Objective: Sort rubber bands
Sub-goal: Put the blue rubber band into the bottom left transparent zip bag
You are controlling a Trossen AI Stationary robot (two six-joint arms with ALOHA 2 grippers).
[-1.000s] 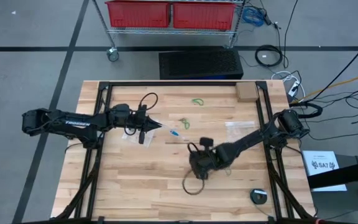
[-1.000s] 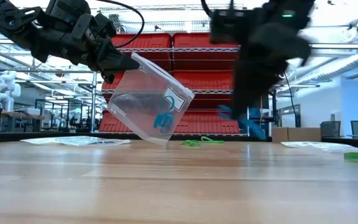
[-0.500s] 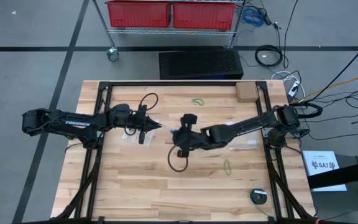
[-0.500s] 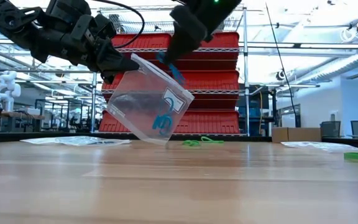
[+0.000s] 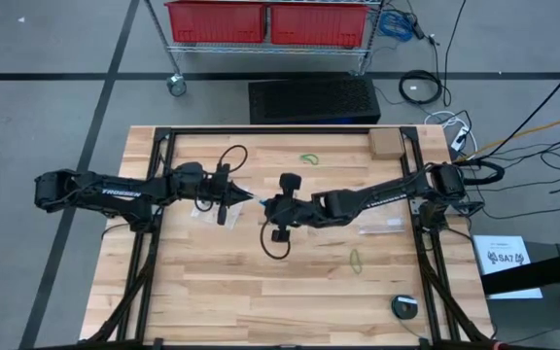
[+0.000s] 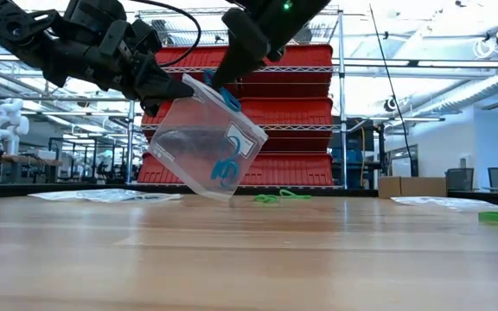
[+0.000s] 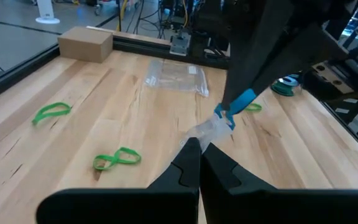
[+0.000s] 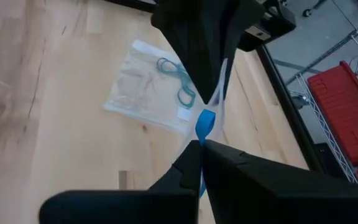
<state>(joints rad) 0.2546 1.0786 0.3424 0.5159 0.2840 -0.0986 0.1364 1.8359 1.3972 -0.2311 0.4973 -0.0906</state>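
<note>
My left gripper (image 5: 238, 199) is shut on a clear plastic bag (image 6: 204, 142) held up over the table's middle. Blue rubber bands (image 6: 223, 169) lie inside it. My right gripper (image 5: 271, 207) is shut on a blue rubber band (image 8: 204, 124) right at the bag's top opening (image 6: 219, 91). The band also shows in the left wrist view (image 7: 236, 106). Green rubber bands lie loose on the table (image 7: 116, 158) (image 7: 51, 112) (image 5: 357, 261). My left gripper pinches the bag's top edge (image 7: 204, 133) between its two fingers, coming level from the table's left. The bag hangs tilted below the fingers. Whether its lower corner (image 6: 228, 195) touches the table, I cannot tell. My right gripper pinches the blue band (image 8: 204, 124) between its fingertips, slanting down from the table's right. The band sticks out past the fingertips, clear of the table, at the bag's upper edge (image 6: 229, 97).
A second clear bag with teal bands (image 8: 153, 86) lies flat under the left arm, and a third (image 5: 377, 203) lies at the right. A cardboard box (image 5: 385, 144) stands at the far right corner. A small round thing (image 5: 405, 306) lies near the front right.
My right gripper has gone from the table's near middle up and toward the left, to the top of the held bag, carrying the blue band lifted clear of the table. My left gripper and the bag have kept still.
</note>
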